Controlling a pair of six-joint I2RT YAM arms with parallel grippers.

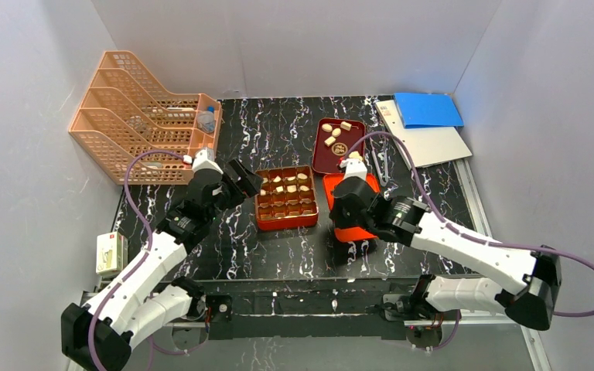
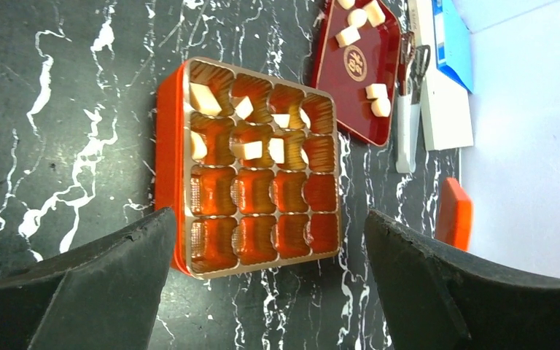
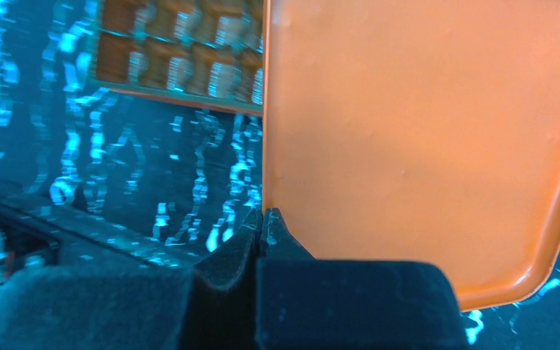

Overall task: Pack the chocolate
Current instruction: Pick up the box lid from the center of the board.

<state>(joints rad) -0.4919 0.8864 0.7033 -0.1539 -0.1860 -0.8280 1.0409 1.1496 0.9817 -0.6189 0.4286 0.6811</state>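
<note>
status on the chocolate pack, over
Left gripper open above the box. Right gripper shut at the orange lid edge, hold unclear. Chocolate in box's far rows only, more in dark red tray. Nothing blocking.

A compartment box (image 1: 286, 199) is sitting in the middle of the counter (image 1: 278, 135), with chocolate (image 1: 290, 183) lying in its back two rows. Behind it and to the right, a tray (image 1: 353, 158) is holding more pieces. A lid (image 1: 330, 193) is sitting just right of the box, its edge pinched in the right claw (image 3: 264, 219). A rack (image 1: 143, 116) is standing at the back left corner. Papers (image 1: 433, 143) are lying at the back right, with a folder (image 1: 427, 110) on them.
</note>
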